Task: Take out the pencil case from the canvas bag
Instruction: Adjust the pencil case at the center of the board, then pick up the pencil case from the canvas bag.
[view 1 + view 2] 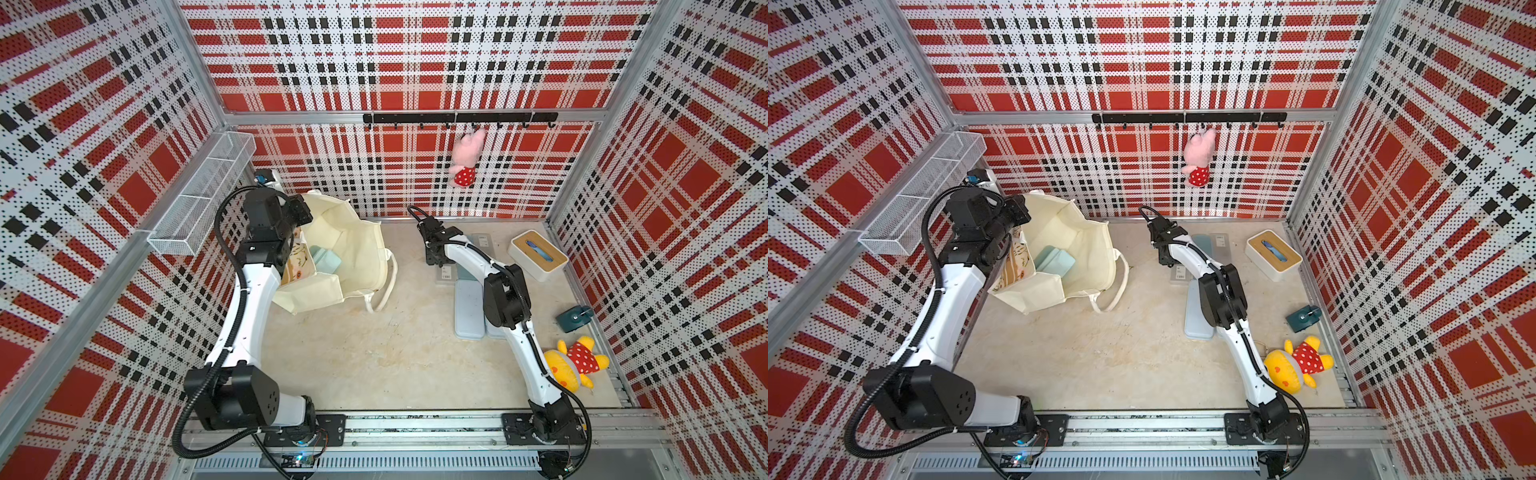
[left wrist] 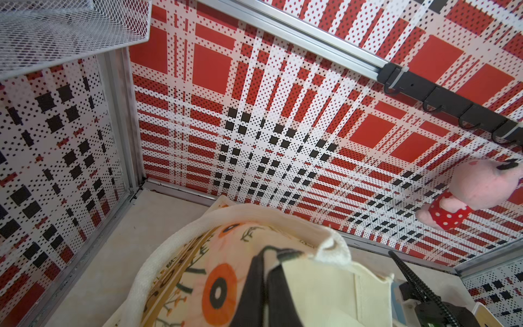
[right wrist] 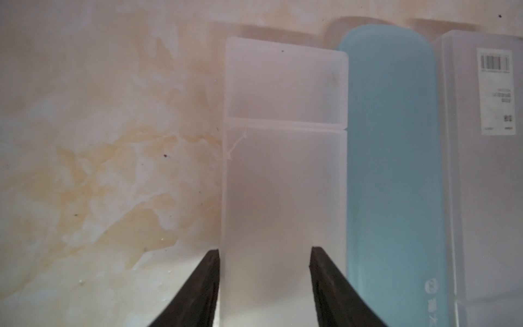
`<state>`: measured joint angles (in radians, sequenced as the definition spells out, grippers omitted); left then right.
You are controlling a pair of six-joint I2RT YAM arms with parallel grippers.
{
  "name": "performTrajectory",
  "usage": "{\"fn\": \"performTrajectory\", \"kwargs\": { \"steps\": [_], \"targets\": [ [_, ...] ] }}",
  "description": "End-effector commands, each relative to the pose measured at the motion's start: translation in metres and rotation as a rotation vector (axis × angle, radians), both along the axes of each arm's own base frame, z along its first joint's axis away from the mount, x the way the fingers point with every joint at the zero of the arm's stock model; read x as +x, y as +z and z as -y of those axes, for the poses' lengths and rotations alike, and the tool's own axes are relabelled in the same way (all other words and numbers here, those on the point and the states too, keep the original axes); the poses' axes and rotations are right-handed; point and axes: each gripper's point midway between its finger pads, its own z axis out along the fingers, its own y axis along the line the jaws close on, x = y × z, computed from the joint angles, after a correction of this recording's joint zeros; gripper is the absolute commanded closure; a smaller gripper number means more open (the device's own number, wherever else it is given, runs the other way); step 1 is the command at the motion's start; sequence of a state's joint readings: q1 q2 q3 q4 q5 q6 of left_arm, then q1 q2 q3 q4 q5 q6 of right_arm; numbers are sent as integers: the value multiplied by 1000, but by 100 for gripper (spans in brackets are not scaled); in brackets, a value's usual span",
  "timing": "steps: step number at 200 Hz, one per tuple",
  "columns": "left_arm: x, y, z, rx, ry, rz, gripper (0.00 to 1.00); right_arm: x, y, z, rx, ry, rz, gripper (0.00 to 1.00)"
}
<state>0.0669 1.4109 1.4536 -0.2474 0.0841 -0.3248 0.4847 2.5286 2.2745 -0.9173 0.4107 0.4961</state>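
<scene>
Holding the left pincer (image 2: pixel 266 262) clamped tight on the rim of the canvas bag (image 2: pixel 317 286), I see cloth pinched between its fingers and the bag's mouth gaping. Down inside the bag, just below that pincer, a pale blue pencil case (image 1: pixel 327 261) shows. My right pincer (image 3: pixel 264 254) stands partly open, well apart from the bag, with a frosted pencil case (image 3: pixel 285 170) on the table (image 3: pixel 99 170) between its fingers (image 3: pixel 209 283); whether they press it I cannot tell. Touching that case, just outside one finger, lies another blue case (image 3: pixel 390 141), then a barcoded frosted one (image 3: pixel 481 184)
</scene>
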Motion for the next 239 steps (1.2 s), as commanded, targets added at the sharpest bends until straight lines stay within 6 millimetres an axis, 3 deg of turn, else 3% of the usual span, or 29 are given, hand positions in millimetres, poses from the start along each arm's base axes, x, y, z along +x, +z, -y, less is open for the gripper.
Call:
{"fn": "performTrajectory", "kwargs": {
  "steps": [1,45,73,96,115,143,174,216,239],
  "targets": [
    [-11,58,3,-5,-17,187,100,-5,-16,18,-70,12,-51,47],
    [-13,59,3,-5,-16,189,100,-3,-12,20,-84,24,-43,49],
    [-11,60,10,-3,-43,190,100,2,6,11,-32,33,-10,48],
    [-7,62,31,21,-115,190,100,10,46,-3,65,61,75,43],
    [-2,65,57,48,-183,188,100,12,94,-14,167,90,195,40],
    [5,68,88,66,-255,197,100,-2,153,-16,294,108,340,39],
    [13,72,116,76,-315,219,100,-30,204,-10,409,123,475,40],
    [19,77,145,89,-395,267,100,-85,280,-25,676,287,645,41],
    [18,81,156,99,-440,296,100,-122,312,-39,793,389,730,43]
  ]
}}
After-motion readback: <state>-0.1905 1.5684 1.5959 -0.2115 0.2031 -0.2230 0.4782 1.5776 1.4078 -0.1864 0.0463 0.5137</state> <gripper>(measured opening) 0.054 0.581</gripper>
